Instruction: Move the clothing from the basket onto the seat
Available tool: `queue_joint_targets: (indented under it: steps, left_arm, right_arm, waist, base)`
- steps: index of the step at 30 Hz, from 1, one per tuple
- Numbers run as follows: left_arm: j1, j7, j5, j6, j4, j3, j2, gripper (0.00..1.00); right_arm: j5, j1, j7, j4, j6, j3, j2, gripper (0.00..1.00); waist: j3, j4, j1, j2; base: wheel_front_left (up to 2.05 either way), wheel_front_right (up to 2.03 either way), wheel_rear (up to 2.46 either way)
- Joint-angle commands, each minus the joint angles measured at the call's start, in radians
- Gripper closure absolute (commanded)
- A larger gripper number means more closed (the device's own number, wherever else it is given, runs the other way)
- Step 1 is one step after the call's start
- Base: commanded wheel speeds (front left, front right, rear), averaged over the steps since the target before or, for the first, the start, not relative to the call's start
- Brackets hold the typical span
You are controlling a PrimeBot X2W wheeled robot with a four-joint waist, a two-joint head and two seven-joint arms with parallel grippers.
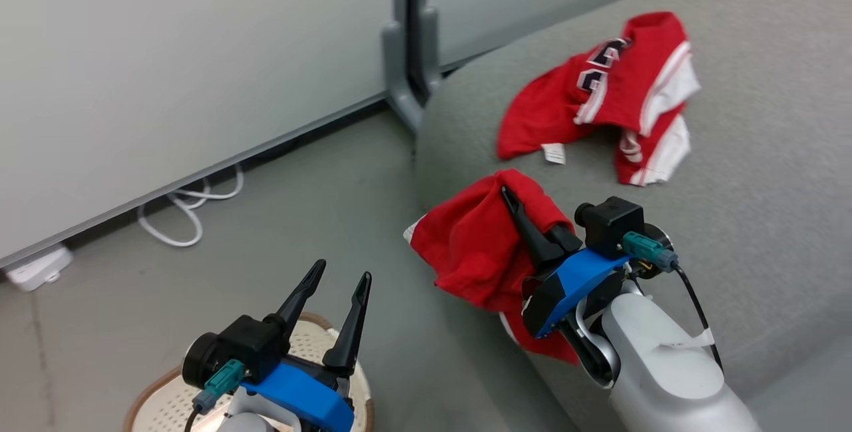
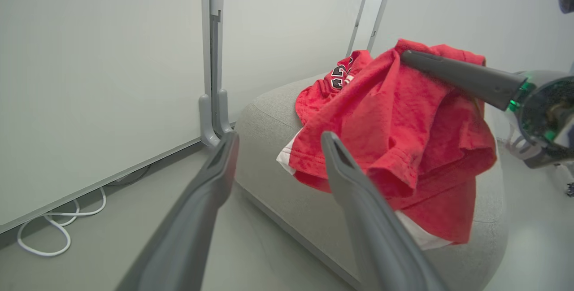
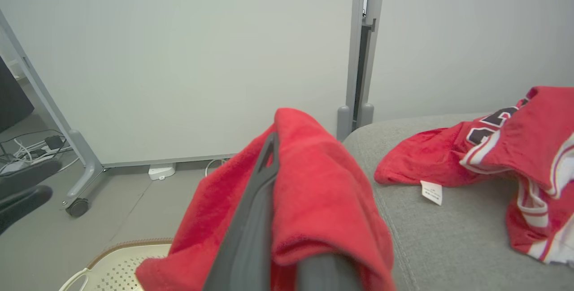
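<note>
My right gripper [image 1: 509, 196] is shut on a red garment [image 1: 476, 239] that drapes from its fingers over the near left edge of the grey seat [image 1: 765, 172]; the same red garment [image 3: 314, 192] wraps its fingers in the right wrist view. A second piece of red clothing [image 1: 612, 96] with white stripes, lettering and a small white tag lies crumpled further back on the seat. My left gripper [image 1: 343, 272] hangs open and empty above the cream basket [image 1: 166, 399], whose rim shows at the lower left. In the left wrist view the held garment [image 2: 394, 138] hangs just past the open fingers [image 2: 345, 179].
A grey partition post [image 1: 409, 39] stands where pale wall panels meet, close to the seat's left corner. White cable loops [image 1: 186, 209] and a white power block [image 1: 36, 269] lie on the grey floor by the wall. A castor foot [image 3: 78, 206] is at the far left.
</note>
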Motion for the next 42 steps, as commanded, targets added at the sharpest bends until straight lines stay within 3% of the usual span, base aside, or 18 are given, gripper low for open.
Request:
queue_joint_targets:
  steps: [1,6,20,22,28,33,37,42]
  left_arm:
    - [-0.016,-0.003,0.006,-0.007,0.002,0.002,0.007,0.0]
    - [-0.029,-0.003,0.004,-0.008,0.003,-0.013,0.019,0.0]
    - [-0.098,-0.003,0.01,-0.005,0.008,-0.064,0.046,0.0]
    - [-0.13,-0.003,0.018,-0.005,0.001,-0.079,0.057,0.0]
    - [-0.239,-0.003,0.037,-0.005,-0.026,-0.126,0.112,0.0]
    - [-0.351,0.014,0.062,-0.005,-0.073,-0.183,0.176,0.0]
    - [-0.436,0.038,0.076,-0.005,-0.128,-0.213,0.23,0.0]
    - [-0.502,0.051,0.09,-0.005,-0.189,-0.22,0.267,0.0]
  right_arm:
    - [0.0,0.0,-0.004,-0.008,0.0,-0.003,-0.002,1.0]
    - [0.006,0.015,-0.004,-0.023,0.0,-0.022,-0.001,1.0]
    - [-0.019,-0.013,-0.004,-0.038,0.0,-0.112,-0.001,1.0]
    - [-0.068,-0.075,-0.001,-0.023,0.0,-0.161,-0.004,1.0]
    - [-0.155,-0.296,0.062,-0.069,0.0,-0.38,-0.096,1.0]
    - [-0.186,-0.449,0.129,-0.166,0.0,-0.587,-0.224,1.0]
    - [-0.196,-0.51,0.177,-0.225,0.0,-0.743,-0.294,1.0]
    - [-0.179,-0.517,0.16,-0.196,0.0,-0.863,-0.313,1.0]
  waist:
    - [0.031,-0.088,0.0,-0.0001]
    - [0.05,-0.158,0.0,-0.0001]
    - [0.137,-0.149,0.0,-0.0001]
    - [0.184,-0.127,0.0,-0.0001]
    - [0.361,-0.062,0.0,-0.0001]
    - [0.535,0.0,0.0,-0.0001]
    - [0.656,0.047,0.0,-0.0001]
    - [0.756,0.079,0.0,-0.0001]
  base:
    - [0.0,0.0,0.0]
    - [0.0,0.0,0.0]
    - [0.0,0.0,0.0]
    - [0.0,0.0,0.0]
    - [0.0,0.0,0.0]
    - [0.0,0.0,0.0]
    - [0.0,0.0,0.0]
    - [0.0,0.0,0.0]
